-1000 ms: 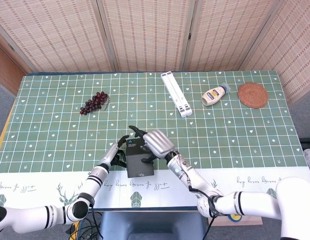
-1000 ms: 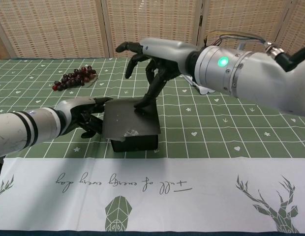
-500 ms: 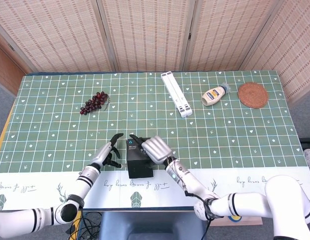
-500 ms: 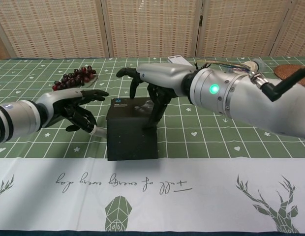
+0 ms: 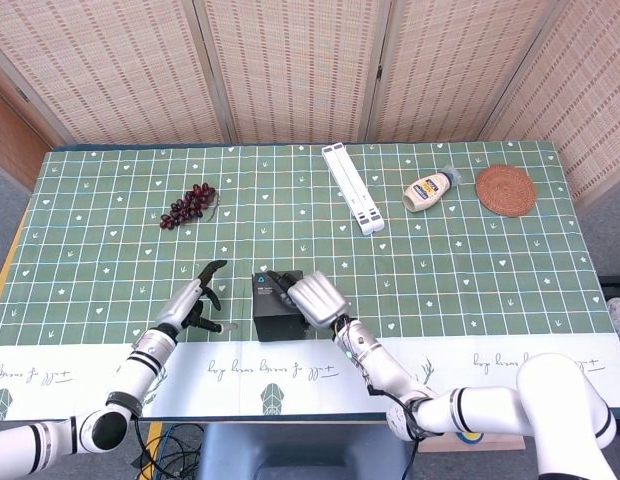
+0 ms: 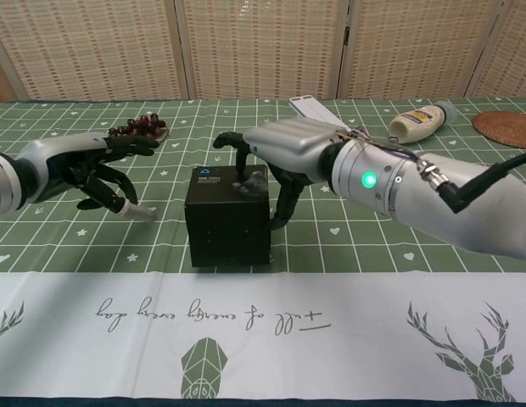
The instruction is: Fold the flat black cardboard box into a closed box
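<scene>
Green grid tablecloth (image 5: pixel 470 270), wicker screens (image 5: pixel 290 70) behind

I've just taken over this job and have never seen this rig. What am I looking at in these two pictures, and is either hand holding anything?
These are two robot arms with humanlike hands at a table under a green patterned cloth. One picture looks down from the robot's head; the other looks forward from its chest.

The black box stands near the front edge, looking closed. The right hand rests on top of it, fingers draped over its right side. The left hand hangs apart from the box with spread fingers, holding nothing.

Further back lie a bunch of grapes, a white folding stand, a squeeze bottle on its side and a round woven coaster.
</scene>
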Controlling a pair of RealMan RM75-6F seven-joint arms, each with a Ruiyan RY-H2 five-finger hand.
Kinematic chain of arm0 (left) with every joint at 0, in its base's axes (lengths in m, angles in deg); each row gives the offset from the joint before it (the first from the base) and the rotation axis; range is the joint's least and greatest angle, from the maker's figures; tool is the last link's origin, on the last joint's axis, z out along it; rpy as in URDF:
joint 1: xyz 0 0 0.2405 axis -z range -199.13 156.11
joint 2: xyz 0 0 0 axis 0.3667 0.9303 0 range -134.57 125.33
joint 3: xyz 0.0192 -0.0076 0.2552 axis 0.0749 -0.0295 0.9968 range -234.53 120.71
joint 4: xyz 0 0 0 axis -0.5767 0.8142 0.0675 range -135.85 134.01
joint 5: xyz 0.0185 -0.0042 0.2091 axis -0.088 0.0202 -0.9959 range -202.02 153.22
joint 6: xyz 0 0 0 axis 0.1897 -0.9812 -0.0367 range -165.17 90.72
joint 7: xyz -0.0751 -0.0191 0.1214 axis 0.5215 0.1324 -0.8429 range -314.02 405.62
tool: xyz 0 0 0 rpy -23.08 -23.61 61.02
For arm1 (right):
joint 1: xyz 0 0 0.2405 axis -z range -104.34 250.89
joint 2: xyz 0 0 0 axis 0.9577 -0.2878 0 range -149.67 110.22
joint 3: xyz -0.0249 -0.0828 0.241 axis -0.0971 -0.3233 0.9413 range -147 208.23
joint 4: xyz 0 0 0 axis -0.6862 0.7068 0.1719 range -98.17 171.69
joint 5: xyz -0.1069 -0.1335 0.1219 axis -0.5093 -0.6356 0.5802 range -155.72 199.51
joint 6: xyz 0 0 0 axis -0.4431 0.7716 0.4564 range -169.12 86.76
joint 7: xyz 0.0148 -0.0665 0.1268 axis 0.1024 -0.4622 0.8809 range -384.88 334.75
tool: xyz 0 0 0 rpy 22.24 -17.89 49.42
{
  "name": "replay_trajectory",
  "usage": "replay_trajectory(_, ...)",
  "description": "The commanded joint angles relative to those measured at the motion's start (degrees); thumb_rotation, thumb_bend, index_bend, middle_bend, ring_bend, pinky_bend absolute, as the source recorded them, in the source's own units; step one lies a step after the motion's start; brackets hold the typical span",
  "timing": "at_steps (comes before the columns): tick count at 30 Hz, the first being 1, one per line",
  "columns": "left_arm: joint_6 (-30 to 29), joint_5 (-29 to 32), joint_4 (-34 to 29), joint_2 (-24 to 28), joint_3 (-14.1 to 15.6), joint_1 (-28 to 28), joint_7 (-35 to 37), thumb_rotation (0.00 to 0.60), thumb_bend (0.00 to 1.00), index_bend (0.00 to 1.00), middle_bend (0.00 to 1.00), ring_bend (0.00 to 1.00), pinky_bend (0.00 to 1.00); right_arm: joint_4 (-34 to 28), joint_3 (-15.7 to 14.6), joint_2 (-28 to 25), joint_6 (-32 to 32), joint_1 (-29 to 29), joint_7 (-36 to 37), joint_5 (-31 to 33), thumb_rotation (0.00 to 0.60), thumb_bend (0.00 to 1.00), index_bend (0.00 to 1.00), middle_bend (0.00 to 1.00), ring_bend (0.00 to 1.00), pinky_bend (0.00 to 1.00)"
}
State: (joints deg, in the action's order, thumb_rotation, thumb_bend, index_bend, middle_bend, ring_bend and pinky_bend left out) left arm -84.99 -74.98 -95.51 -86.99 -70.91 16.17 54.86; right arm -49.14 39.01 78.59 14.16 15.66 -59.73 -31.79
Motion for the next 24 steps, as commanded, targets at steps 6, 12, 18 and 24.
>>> replay_trajectory(6,1.1,-1.1,-0.5,1.1,0.3,-0.6,1.4,0.6,0.09,0.0,0.0,0.48,0.87,-0.6,0.5,-0.1,-0.2,0.3,-0.4,-0.7,0.6,0.04,0.08,0.25,0.68,1.0)
replay_trajectory(12,1.8,-1.1,-0.8,1.4,0.3,-0.5,1.8,0.6,0.09,0.0,0.0,0.47,0.87,-2.5,0.3,-1.5,-1.3,0.5,-1.0,0.8,0.6,0.04,0.08,0.26,0.68,1.0)
replay_trajectory(18,1.3,-0.9,-1.4,1.5,0.3,-0.5,1.5,0.6,0.09,0.0,0.0,0.47,0.87,-3.9,1.0,-1.0,-0.5,0.5,-1.5,2.1,0.6,0.04,0.08,0.29,0.68,1.0)
replay_trajectory(24,0.8,-0.8,-1.8,1.6,0.6,-0.7,1.1,0.6,0.09,0.0,0.0,0.47,0.87,-4.5,2.1,0.1,-0.1,0.3,-1.6,4.0,0.6,0.04,0.08,0.32,0.7,1.0)
